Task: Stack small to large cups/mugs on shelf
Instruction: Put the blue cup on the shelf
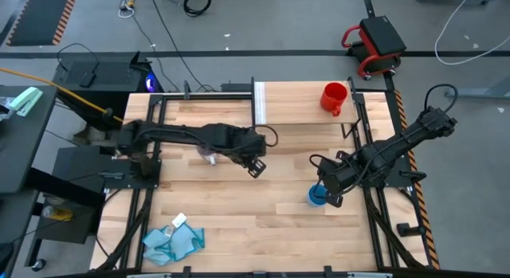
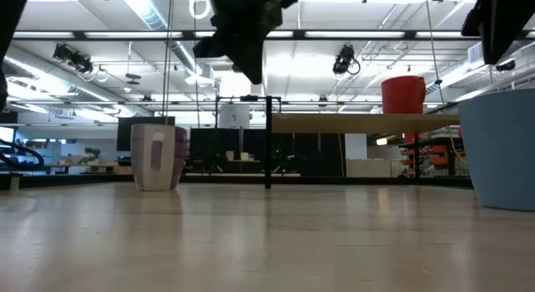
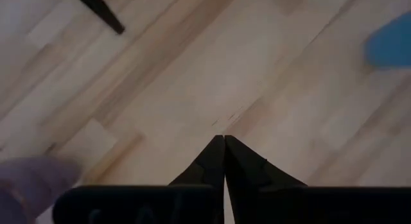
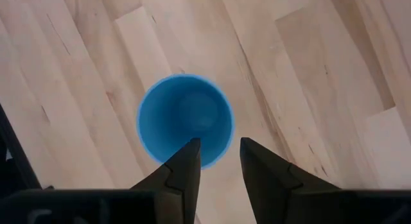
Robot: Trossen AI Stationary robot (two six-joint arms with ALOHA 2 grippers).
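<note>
The right gripper [image 4: 218, 156] hangs directly over the light-blue plastic cup [image 4: 185, 119], its two dark fingers parted with a clear gap between them and holding nothing. That cup [image 1: 317, 196] stands upright and open-mouthed on the light-wood tabletop [image 1: 263, 206], toward the table's right side and nearer its front edge.

The left gripper [image 3: 224, 142] hovers above bare tabletop near the middle of the table, its fingers pressed tip to tip — closed on nothing. Just to its left stands the translucent purple-grey mug [image 2: 159, 157], upright on the tabletop.

The red ceramic mug with a handle [image 1: 335, 97] sits upright on the raised light-wood shelf [image 1: 295, 104] at the far right of the table, well apart from both grippers. A crumpled light-blue cloth [image 1: 171, 240] lies at the table's near left corner.
</note>
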